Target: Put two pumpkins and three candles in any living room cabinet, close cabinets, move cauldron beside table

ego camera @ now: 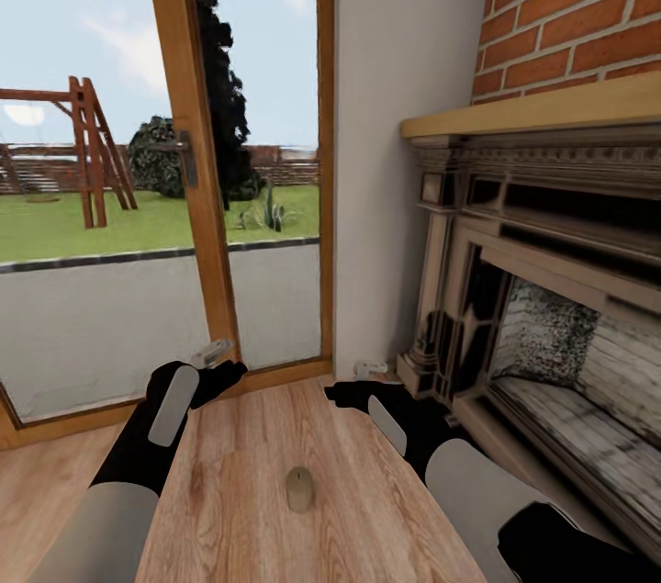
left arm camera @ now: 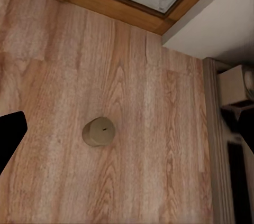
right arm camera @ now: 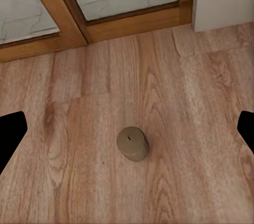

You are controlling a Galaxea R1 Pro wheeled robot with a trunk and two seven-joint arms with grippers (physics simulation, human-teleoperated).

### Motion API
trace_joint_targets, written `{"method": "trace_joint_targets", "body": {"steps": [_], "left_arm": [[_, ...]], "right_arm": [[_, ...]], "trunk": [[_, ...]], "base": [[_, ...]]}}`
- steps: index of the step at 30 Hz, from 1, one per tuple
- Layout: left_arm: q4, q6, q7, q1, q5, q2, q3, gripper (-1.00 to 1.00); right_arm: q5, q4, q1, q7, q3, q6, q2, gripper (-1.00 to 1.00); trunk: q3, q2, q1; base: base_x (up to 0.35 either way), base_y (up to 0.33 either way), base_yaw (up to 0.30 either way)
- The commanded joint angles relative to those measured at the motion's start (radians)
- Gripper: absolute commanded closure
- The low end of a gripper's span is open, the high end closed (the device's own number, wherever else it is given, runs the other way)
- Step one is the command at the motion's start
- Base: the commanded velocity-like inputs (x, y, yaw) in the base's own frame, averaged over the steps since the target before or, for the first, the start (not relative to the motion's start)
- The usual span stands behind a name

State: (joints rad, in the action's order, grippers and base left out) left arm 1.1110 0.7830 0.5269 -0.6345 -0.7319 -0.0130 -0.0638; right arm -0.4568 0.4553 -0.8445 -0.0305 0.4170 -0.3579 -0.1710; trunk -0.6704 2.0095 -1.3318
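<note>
One candle (ego camera: 299, 488), a short tan cylinder, stands upright on the wooden floor between my two arms. My left gripper (ego camera: 218, 364) hovers above the floor to the candle's far left, open, with one black finger (left arm camera: 8, 137) at the frame edge and the candle (left arm camera: 98, 131) below it. On the far right of the candle, my right gripper (ego camera: 354, 390) is open too. Its black fingers (right arm camera: 10, 134) stand wide apart, and the candle (right arm camera: 132, 143) sits on the floor between and beyond them, untouched. Pumpkins, cabinet and cauldron are out of view.
A glass door with a wooden frame (ego camera: 197, 197) stands ahead, with a garden behind it. A white wall (ego camera: 404, 151) meets a fireplace (ego camera: 551, 335) with a wooden mantel (ego camera: 542, 113) and brick above, close on the right. Open floor (ego camera: 239, 491) surrounds the candle.
</note>
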Motion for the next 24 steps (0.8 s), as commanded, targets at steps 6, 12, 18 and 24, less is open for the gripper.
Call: {"method": "trace_joint_targets", "body": {"steps": [6,12,18,24], "left_arm": [[0.001,0.002,0.009,-0.001,-0.011,-0.001,-0.002,-1.0],[0.001,0.002,0.009,-0.001,-0.011,-0.002,0.0,-1.0],[0.001,0.002,0.009,-0.001,-0.01,-0.005,0.002,-1.0],[0.001,0.002,0.009,-0.001,-0.011,-0.007,0.002,-1.0]], "right_arm": [[-0.005,0.001,-0.001,-0.003,0.004,-0.003,0.001,-1.0],[-0.005,0.001,-0.001,-0.003,0.004,-0.003,0.001,-1.0],[-0.005,0.002,-0.001,-0.003,0.003,-0.003,0.001,-1.0],[-0.005,0.001,-0.001,-0.003,0.003,-0.003,0.001,-1.0]], "trunk": [[-0.001,0.001,0.0],[-0.001,0.001,0.0],[-0.001,0.001,0.0],[-0.001,0.001,0.0]], "base": [[-0.001,0.064,-0.049],[-0.186,0.008,-0.034],[-0.282,-0.032,-0.002],[-0.311,-0.011,0.0]]}}
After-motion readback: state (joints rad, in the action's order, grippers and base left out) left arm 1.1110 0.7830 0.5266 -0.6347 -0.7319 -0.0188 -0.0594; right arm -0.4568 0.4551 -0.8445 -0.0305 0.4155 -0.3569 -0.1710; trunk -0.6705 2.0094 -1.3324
